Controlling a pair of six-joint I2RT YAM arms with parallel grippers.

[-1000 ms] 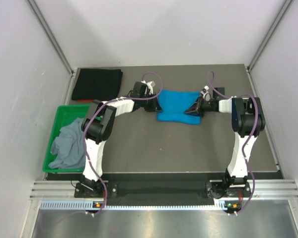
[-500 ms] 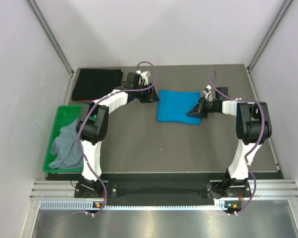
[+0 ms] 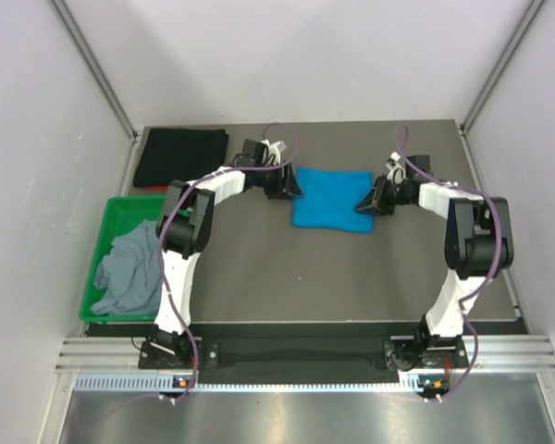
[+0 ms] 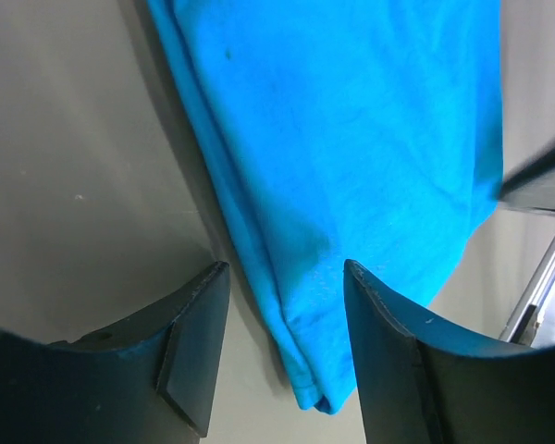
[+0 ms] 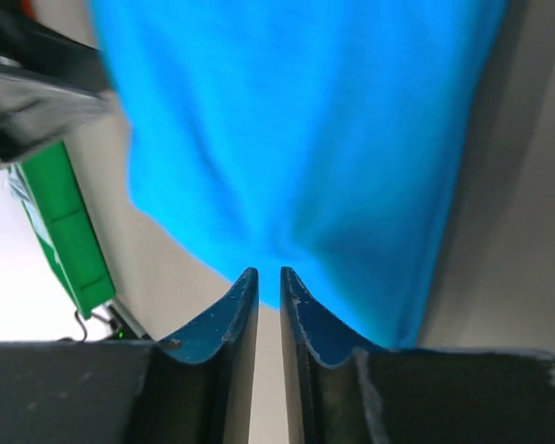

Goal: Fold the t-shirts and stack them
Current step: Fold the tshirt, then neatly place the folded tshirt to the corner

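green bin w/ crumpled grey tee

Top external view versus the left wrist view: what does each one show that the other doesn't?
Only the top external view shows the folded black t-shirt at the far left corner of the table, the grey t-shirt crumpled in the green bin, and both whole arms. Only the left wrist view shows, up close, the left tool open above the cloth's layered edge. Both show the blue t-shirt lying folded.
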